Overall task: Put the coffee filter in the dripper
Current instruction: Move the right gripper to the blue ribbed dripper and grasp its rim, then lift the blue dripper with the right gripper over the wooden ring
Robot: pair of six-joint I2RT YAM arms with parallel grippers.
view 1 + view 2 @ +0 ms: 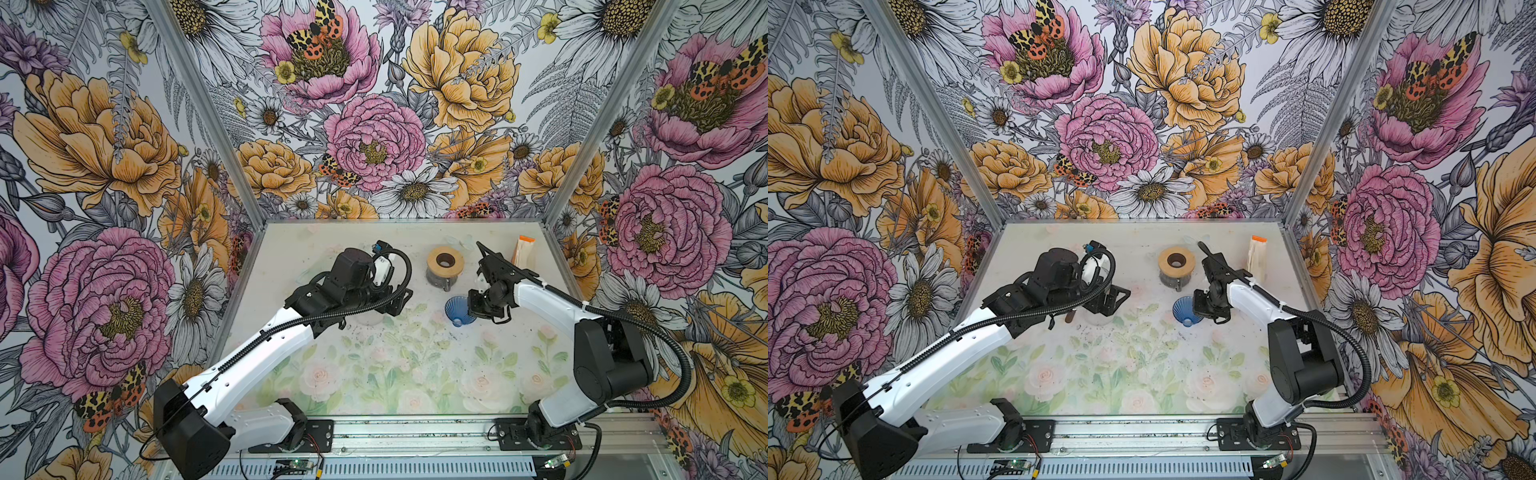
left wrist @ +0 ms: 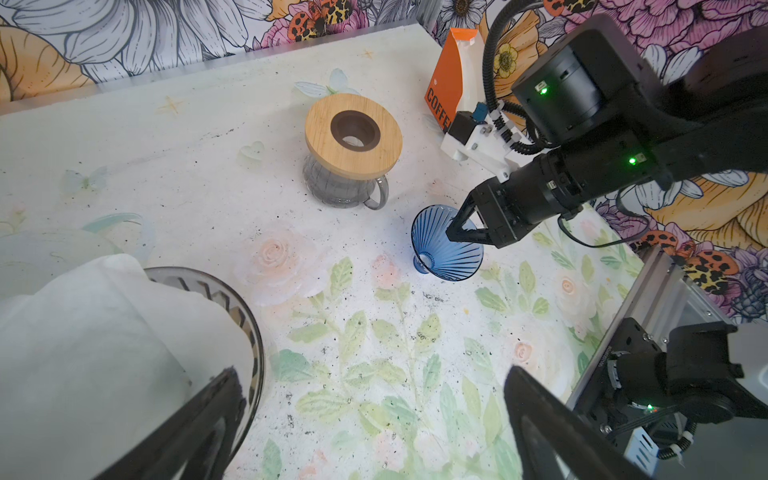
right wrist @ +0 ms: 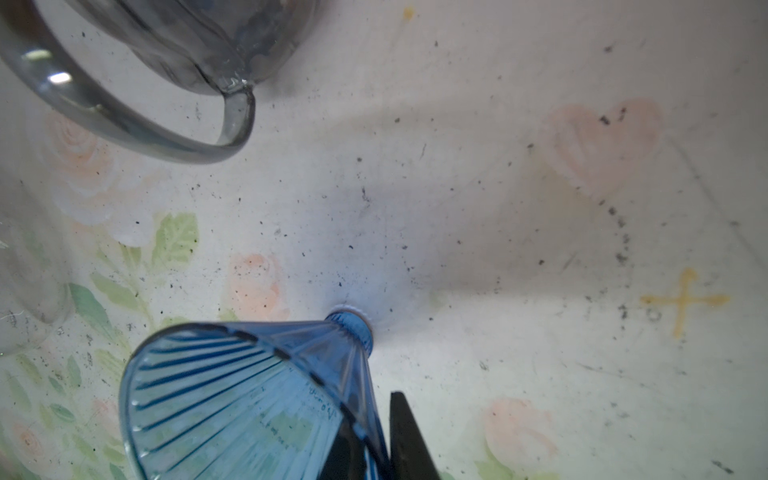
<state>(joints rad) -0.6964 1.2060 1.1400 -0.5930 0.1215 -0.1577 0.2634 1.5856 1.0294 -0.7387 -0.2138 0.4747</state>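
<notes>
Pinches the blue dripper (image 2: 440,255) with right gripper (image 2: 451,235), near the glass jug (image 2: 332,187). Holds left gripper (image 2: 374,374) wide beside the coffee filter (image 2: 104,332).

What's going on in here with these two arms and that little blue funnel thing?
The right gripper has its jaws pinched on the rim of the blue dripper, which sits tilted with its narrow end touching the table. The left gripper, jaws wide open, hangs by a clear glass holder with a white paper filter in it. No filter is in the dripper yet. The wood-topped carafe stands apart, untouched.
</notes>
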